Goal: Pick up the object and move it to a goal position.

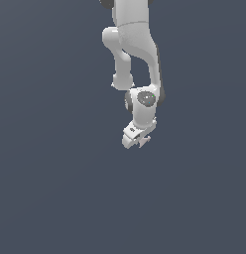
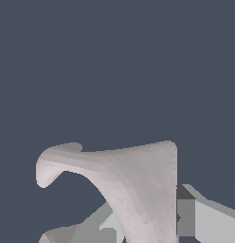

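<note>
We see 1 arm (image 1: 140, 54) hanging down over a plain dark-grey surface (image 1: 50, 198), with its gripper (image 1: 138, 139) at the lowest point. The object (image 1: 144, 141) — a small pale, pronged piece — sits right at the fingertips in the exterior view, between the fingers rather than beside them. In the wrist view the object (image 2: 133, 185) fills the lower part of the picture, pressed close to the camera, with a grey finger pad (image 2: 185, 216) touching its straight flank and another grey pad partly hidden behind its lower edge. We judge the fingers are closed on it from 2 sides. Its long prong (image 2: 53, 163) runs out sideways, across the line of the grip and away from the pad. No goal marker shows in either view, so we cannot tell which way the carry must go. All around there is open room — no edges or other items near.
</note>
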`<state>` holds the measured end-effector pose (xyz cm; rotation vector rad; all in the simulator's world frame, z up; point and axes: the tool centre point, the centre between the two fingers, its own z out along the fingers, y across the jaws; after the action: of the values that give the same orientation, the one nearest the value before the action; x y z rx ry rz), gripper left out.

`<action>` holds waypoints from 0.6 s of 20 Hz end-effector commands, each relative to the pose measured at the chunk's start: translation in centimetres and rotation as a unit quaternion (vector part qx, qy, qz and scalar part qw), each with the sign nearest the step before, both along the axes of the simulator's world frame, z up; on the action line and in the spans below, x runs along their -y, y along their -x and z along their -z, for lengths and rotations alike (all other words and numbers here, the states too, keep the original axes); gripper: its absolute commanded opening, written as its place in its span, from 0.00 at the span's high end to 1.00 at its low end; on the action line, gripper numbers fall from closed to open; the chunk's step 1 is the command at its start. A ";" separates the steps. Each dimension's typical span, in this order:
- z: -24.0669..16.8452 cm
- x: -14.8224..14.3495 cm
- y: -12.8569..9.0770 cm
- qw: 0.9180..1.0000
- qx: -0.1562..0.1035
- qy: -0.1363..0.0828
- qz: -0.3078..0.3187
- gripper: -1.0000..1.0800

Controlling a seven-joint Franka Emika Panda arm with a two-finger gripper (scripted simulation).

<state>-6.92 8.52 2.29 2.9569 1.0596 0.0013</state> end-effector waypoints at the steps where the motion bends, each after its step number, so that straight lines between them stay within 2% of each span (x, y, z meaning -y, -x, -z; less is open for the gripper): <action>1: 0.1 0.0 0.0 1.000 -0.001 0.000 0.000 1.00; 12: -1.0 0.3 0.3 1.000 0.000 0.000 0.000 1.00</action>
<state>-7.17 8.37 2.95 2.9566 1.0610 0.0012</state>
